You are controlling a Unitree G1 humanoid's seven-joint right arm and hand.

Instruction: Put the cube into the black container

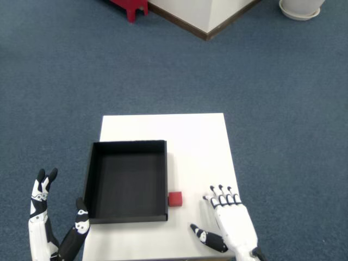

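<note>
A small red cube (175, 199) rests on the white table (196, 141), just outside the right wall of the black container (127, 180), near its front right corner. The container is an open, shallow square tray with nothing inside. My right hand (227, 225) hovers over the table's front right part, to the right of the cube and a little nearer to me. Its fingers are spread, the thumb points left toward the cube, and it holds nothing. A gap of bare table separates it from the cube.
The left hand (51, 225) hangs open off the table's front left corner, beside the container. Blue carpet surrounds the table. A white wall corner (204, 13), a red object (129, 6) and a white round base (299, 8) lie far back.
</note>
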